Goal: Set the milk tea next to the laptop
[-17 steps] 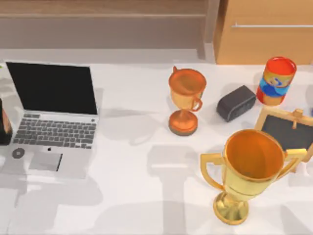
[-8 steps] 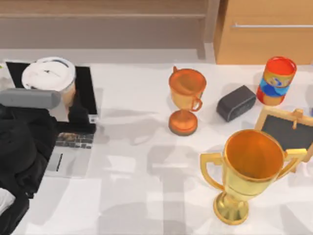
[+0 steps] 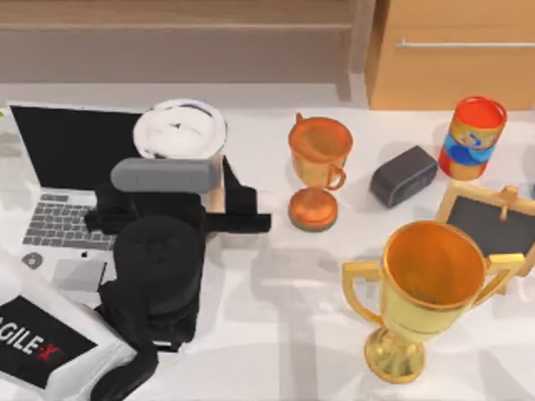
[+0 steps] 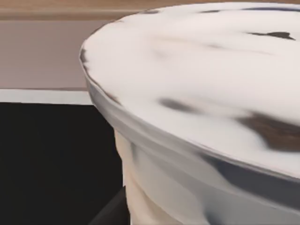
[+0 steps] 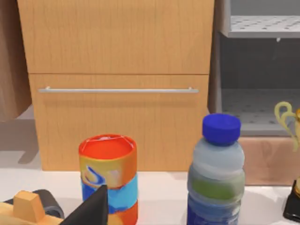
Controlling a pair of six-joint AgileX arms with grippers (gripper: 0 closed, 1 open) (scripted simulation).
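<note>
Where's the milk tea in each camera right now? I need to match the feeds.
Top view: the milk tea sits at the laptop's right edge, at the left gripper.
Left wrist view: its white lid close up.
Right wrist view: not in it.
Shared landmark: the laptop's black screen.

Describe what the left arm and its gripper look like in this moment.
In the top view the left arm is mostly matte black with rounded housings. Nearer the lower left corner it has a white shell carrying a black panel with white lettering and a red mark. A grey capsule-shaped bar crosses the wrist, and the left gripper has black fingers.
</note>
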